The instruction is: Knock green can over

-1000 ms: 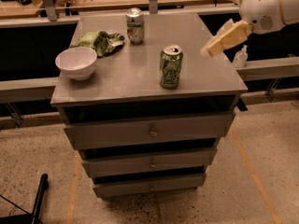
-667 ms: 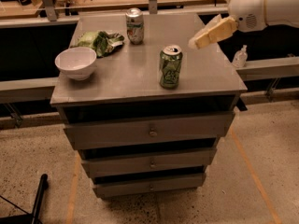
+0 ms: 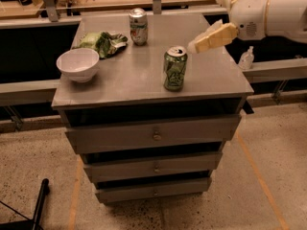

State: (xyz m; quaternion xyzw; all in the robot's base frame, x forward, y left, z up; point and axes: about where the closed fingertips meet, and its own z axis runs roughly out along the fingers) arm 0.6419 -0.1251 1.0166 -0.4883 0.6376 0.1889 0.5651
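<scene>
The green can (image 3: 174, 68) stands upright near the front right of the grey drawer cabinet's top (image 3: 124, 83). It is dented, shiny green, with a silver top and pull tab. My gripper (image 3: 200, 43) reaches in from the right on a white arm (image 3: 268, 13), with its pale yellow fingers (image 3: 213, 37) pointing left. Its tip hangs just right of and slightly above the can's top, a small gap apart from it.
A silver-white can (image 3: 138, 26) stands at the back of the top. A crumpled green and white snack bag (image 3: 101, 42) lies at the back left, and a white bowl (image 3: 78, 64) sits at the left. Several drawers (image 3: 153, 135) are below. A small clear bottle (image 3: 246, 58) stands on the ledge at the right.
My gripper has moved left and slightly down, from over the right part of the cabinet's top to just beside the green can's top. The can has not moved.
</scene>
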